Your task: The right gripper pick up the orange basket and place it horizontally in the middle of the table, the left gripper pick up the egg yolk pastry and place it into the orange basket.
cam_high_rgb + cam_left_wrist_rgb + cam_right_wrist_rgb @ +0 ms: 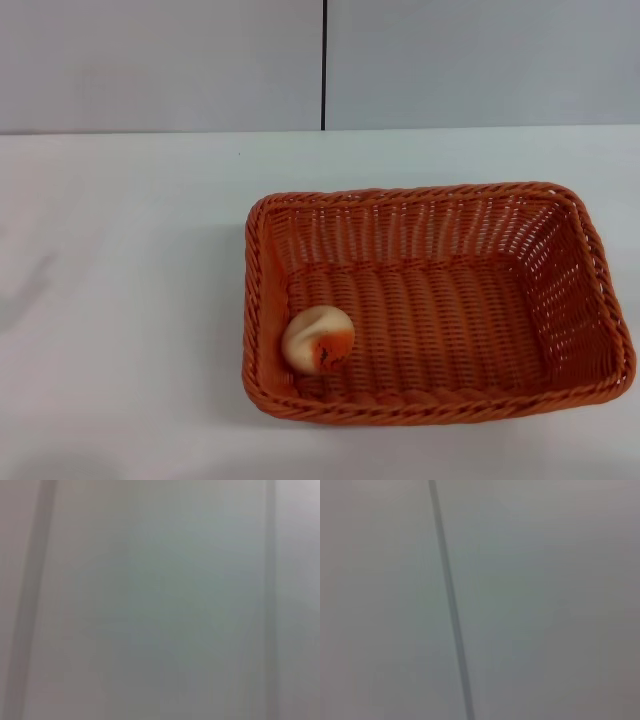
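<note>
The orange basket (437, 300) lies lengthwise across the white table (120, 300), slightly right of centre in the head view. Inside it, at the near left corner, rests the egg yolk pastry (317, 338), a pale bun tipped on its side with its orange-red patch facing the front. Neither gripper appears in the head view. Both wrist views show a pale surface; the left has two dark bands running down it, and the right wrist view has a thin dark line (450, 600) running across it.
A grey wall with a vertical dark seam (324, 65) stands behind the table's far edge. Bare white tabletop stretches to the left of the basket and behind it.
</note>
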Motion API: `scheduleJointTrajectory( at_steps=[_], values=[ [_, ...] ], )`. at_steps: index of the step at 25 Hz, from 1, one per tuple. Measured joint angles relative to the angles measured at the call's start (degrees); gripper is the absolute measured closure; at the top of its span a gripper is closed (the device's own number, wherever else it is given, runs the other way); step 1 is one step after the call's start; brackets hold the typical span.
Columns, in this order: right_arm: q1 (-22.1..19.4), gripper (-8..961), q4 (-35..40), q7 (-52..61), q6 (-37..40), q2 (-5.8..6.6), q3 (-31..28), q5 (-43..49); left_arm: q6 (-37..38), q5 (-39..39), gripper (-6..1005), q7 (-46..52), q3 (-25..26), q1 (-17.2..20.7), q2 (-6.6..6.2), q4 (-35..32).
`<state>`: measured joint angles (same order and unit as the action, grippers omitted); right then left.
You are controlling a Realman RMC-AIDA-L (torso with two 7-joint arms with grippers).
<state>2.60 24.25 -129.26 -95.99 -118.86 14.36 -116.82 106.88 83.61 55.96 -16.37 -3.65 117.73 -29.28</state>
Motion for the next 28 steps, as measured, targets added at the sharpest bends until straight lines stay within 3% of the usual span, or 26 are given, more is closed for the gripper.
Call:
scheduleJointTrajectory(
  at_steps=[3, 5, 8, 28],
  values=[
    [0.5, 349, -3.0, -2.3, 1.1, 0.00, -2.4, -0.1, -0.3, 0.0, 212, -5.2, 7.0, 2.7, 0.28, 2.6],
    [1.3, 349, -7.1, -4.9, 2.8, -0.05, -6.0, -0.2, -0.4, 0.0, 212, -9.9, 13.6, 4.1, 0.29, 7.9],
    [1.8, 349, -9.2, -7.6, 3.7, -0.10, -7.4, -0.2, -0.4, 0.2, 212, -14.1, 17.7, 5.1, 0.34, 11.6],
    [4.7, 349, -11.9, -13.6, 6.6, -0.18, -8.3, -0.2, -1.3, 1.0, 214, -17.6, 18.4, 7.5, 0.50, 16.1]
  ],
)
